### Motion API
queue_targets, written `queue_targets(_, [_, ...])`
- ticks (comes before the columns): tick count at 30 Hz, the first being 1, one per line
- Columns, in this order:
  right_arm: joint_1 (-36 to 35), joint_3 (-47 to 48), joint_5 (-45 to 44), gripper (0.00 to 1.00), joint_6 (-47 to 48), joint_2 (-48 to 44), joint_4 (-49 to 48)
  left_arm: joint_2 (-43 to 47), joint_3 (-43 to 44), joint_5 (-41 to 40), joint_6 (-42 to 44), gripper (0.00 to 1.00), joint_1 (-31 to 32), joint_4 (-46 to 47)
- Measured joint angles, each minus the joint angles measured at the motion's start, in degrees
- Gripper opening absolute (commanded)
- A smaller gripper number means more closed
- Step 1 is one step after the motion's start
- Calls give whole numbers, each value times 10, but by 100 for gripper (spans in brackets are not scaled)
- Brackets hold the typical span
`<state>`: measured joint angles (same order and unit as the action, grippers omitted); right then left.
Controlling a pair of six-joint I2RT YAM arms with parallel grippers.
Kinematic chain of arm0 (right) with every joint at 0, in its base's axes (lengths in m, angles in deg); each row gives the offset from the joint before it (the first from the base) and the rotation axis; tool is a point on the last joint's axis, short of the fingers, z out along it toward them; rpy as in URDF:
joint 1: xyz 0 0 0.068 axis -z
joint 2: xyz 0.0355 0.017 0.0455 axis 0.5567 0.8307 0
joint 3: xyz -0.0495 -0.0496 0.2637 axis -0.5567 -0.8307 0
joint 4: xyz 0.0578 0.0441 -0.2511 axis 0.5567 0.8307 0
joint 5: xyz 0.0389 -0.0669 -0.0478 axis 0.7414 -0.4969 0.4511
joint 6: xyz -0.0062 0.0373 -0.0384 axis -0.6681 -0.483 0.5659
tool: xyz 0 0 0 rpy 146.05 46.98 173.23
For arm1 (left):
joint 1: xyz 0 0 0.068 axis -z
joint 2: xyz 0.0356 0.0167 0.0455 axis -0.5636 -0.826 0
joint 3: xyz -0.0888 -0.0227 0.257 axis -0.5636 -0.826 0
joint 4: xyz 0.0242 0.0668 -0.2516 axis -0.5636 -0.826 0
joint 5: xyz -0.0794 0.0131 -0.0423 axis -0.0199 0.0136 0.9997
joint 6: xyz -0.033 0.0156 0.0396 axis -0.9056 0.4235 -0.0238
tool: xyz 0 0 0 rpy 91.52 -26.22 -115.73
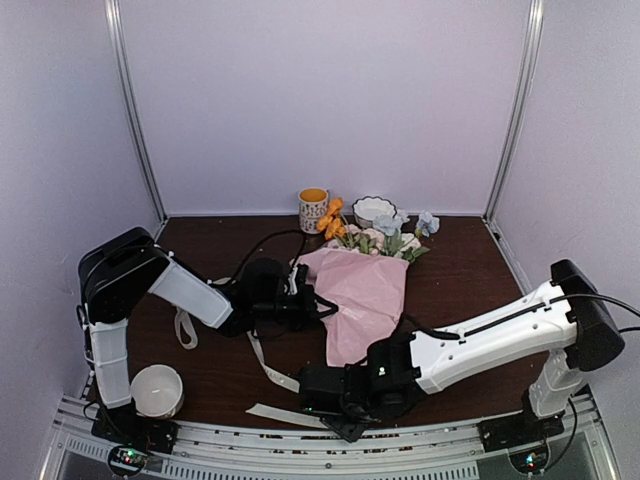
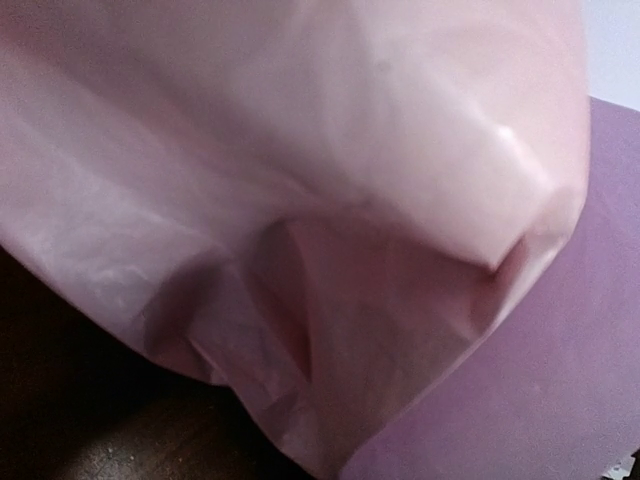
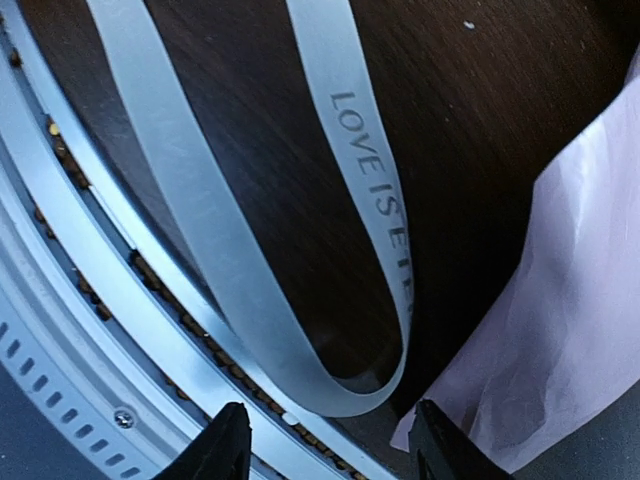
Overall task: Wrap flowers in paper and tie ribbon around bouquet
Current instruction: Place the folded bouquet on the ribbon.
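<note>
The bouquet's pink paper (image 1: 362, 300) lies as a cone in the middle of the table, tapering toward the front. The flowers (image 1: 385, 235) stick out of its far end. My left gripper (image 1: 300, 296) is at the cone's left edge. In the left wrist view the paper (image 2: 300, 200) fills the frame and hides the fingers, and its folds run together where the jaws are. The cream ribbon (image 1: 268, 368) trails from the left arm to the front edge. My right gripper (image 1: 335, 412) (image 3: 333, 445) stands open low over the ribbon's loop (image 3: 200, 220), with nothing between its fingers.
A white bowl (image 1: 157, 390) sits at the front left. A patterned mug (image 1: 313, 208) and a second white bowl (image 1: 373, 210) stand at the back. The metal rail (image 3: 60, 300) of the table's front edge runs right beside the ribbon loop. The paper's narrow end (image 3: 570, 350) lies just behind my right fingers.
</note>
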<state>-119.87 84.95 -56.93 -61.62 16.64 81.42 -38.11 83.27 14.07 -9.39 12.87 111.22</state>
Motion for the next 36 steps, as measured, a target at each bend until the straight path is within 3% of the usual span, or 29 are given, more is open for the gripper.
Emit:
queue_targets(4, [1, 0, -16, 47, -8, 12, 19, 0, 0, -1, 7, 0, 0, -2])
queue_targets(12, [1, -2, -10, 0, -11, 47, 10, 0, 0, -2, 15, 0, 0, -2])
queue_targets(18, [1, -50, 25, 0, -11, 30, -41, 0, 0, -1, 7, 0, -6, 1])
queue_targets(25, [4, -228, 116, 0, -56, -105, -138, 0, 6, 1, -5, 0, -12, 1])
queue_targets(32, [82, -323, 210, 0, -106, -183, -187, 1, 18, 4, -11, 0, -12, -2])
queue_targets(36, [195, -377, 243, 0, -114, -236, -188, 4, 25, 5, -12, 0, -12, -1])
